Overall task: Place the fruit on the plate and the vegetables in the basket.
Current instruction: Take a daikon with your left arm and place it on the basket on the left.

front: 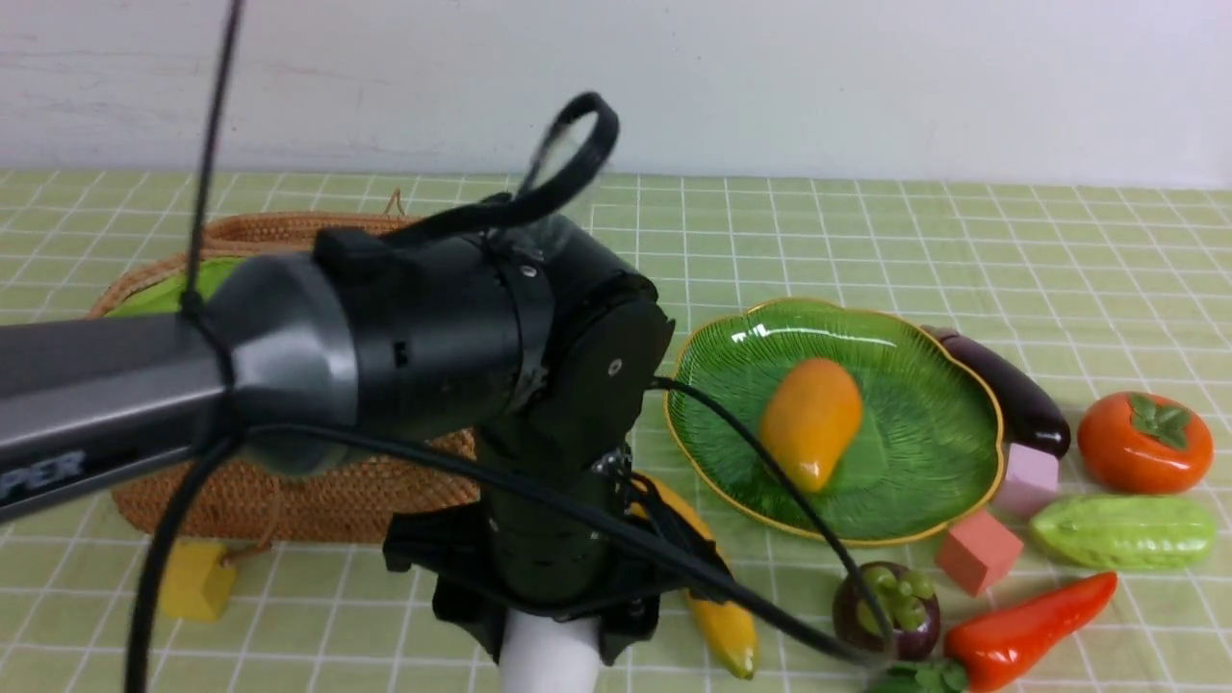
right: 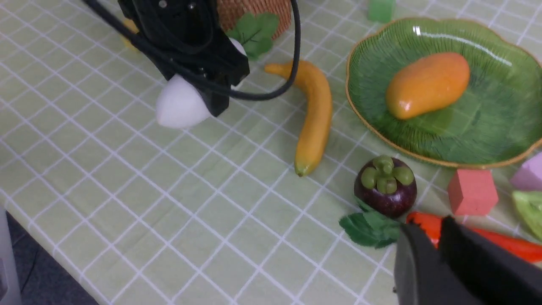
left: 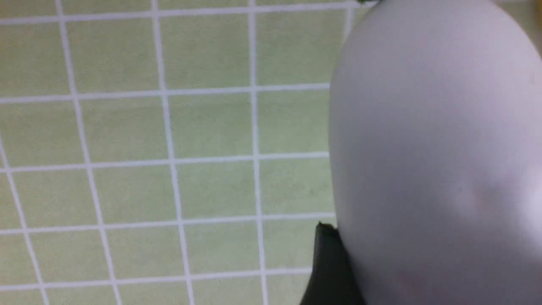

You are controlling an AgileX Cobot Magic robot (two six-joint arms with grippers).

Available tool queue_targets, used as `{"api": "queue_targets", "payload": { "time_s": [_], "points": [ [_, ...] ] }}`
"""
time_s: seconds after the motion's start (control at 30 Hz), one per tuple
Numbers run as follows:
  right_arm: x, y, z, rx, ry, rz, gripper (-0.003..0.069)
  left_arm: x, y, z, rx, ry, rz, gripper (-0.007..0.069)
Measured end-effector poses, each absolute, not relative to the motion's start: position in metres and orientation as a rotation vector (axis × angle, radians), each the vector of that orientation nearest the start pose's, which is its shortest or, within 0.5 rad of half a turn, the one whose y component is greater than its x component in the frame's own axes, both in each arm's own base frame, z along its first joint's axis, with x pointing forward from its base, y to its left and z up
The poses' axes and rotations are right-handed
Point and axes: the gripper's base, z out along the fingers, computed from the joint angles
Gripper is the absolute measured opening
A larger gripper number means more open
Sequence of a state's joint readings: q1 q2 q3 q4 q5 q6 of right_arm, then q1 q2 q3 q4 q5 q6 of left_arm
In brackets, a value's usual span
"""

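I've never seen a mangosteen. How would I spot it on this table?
Find the big green plate. Just before its near rim, left of the salmon cube, sits the mangosteen: the only round dark-purple thing, capped with green sepals.

**CAMERA PLACEMENT: THREE VIEWS**

Front view: set between the arms, facing forward across the table (front: 962, 241). The left arm (front: 385, 346) looms close.

Left wrist view: just behind the left tool (right: 199, 101), hard against the white radish (left: 432, 161).

Right wrist view: raised behind the right tool (right: 436, 237), looking past it.

Front and right wrist views share the plate (front: 924, 433), banana (right: 313, 123) and white radish.
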State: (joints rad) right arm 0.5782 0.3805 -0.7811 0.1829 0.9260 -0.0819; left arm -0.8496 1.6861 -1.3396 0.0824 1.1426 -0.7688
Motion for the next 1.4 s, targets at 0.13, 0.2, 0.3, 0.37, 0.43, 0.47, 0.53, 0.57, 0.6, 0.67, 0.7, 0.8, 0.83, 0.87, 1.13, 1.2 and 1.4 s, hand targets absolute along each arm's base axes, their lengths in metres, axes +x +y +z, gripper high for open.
{"api": "queue_targets", "payload": {
  "time_s": [0.13, 0.2, 0.3, 0.37, 0.43, 0.47, 0.53, 0.57, 0.6, 0.67, 0.7, 0.8, 0.83, 0.87, 1.13, 1.2, 1.4],
  "points": [
    [0.029, 0.046, 0.375, -0.735, 1.751, 0.605, -0.0019, 0.198, -0.247, 0.301, 0.425, 2.838, -0.16, 0.0465],
    [0.028, 0.053, 0.381, -0.796, 1.667, 0.657, -0.0019, 0.193, -0.24, 0.314, 0.553, 2.77, -0.135, 0.0465],
    [0.029, 0.062, 0.384, -0.904, 1.579, 0.685, -0.0019, 0.198, -0.22, 0.331, 0.655, 2.675, -0.068, 0.0465],
    [0.031, 0.07, 0.386, -0.968, 1.53, 0.715, -0.0019, 0.204, -0.202, 0.343, 0.726, 2.605, -0.016, 0.0465],
    [0.033, 0.076, 0.387, -1.004, 1.505, 0.748, -0.0019, 0.211, -0.185, 0.353, 0.824, 2.53, 0.058, 0.0465],
    [0.035, 0.079, 0.387, -1.016, 1.498, 0.771, -0.0019, 0.217, -0.174, 0.356, 0.895, 2.493, 0.113, 0.0465],
    [0.037, 0.081, 0.387, -1.023, 1.498, 0.784, -0.0018, 0.221, -0.166, 0.358, 0.935, 2.47, 0.149, 0.0465],
    [0.038, 0.082, 0.387, -1.025, 1.5, 0.792, -0.0018, 0.229, -0.157, 0.358, 0.975, 2.45, 0.185, 0.0465],
    [0.04, 0.084, 0.387, -1.028, 1.504, 0.795, -0.0018, 0.242, -0.142, 0.358, 1.007, 2.424, 0.229, 0.0465],
    [0.041, 0.084, 0.386, -1.035, 1.51, 0.783, -0.0017, 0.26, -0.125, 0.356, 1.013, 2.397, 0.27, 0.0465],
    [0.041, 0.084, 0.385, -1.044, 1.514, 0.768, -0.0015, 0.272, -0.113, 0.354, 1.023, 2.369, 0.293, 0.0465],
    [0.042, 0.083, 0.383, -1.048, 1.531, 0.749, -0.0013, 0.296, -0.085, 0.346, 1.043, 2.348, 0.335, 0.0465],
    [0.042, 0.083, 0.383, -1.05, 1.534, 0.742, -0.0013, 0.302, -0.079, 0.342, 1.058, 2.348, 0.343, 0.0465],
    [0.043, 0.083, 0.382, -1.049, 1.537, 0.739, -0.0013, 0.306, -0.074, 0.34, 1.073, 2.348, 0.349, 0.0465],
    [0.043, 0.082, 0.382, -1.045, 1.545, 0.738, -0.0008, 0.333, -0.055, 0.312, 1.187, 2.355, 0.432, 0.0465],
    [0.043, 0.082, 0.382, -1.044, 1.545, 0.739, -0.0007, 0.335, -0.054, 0.312, 1.193, 2.347, 0.449, 0.0465],
    [0.043, 0.082, 0.381, -1.054, 1.549, 0.734, -0.0002, 0.337, -0.053, 0.313, 1.149, 2.339, 0.464, 0.054]
  ]
}}
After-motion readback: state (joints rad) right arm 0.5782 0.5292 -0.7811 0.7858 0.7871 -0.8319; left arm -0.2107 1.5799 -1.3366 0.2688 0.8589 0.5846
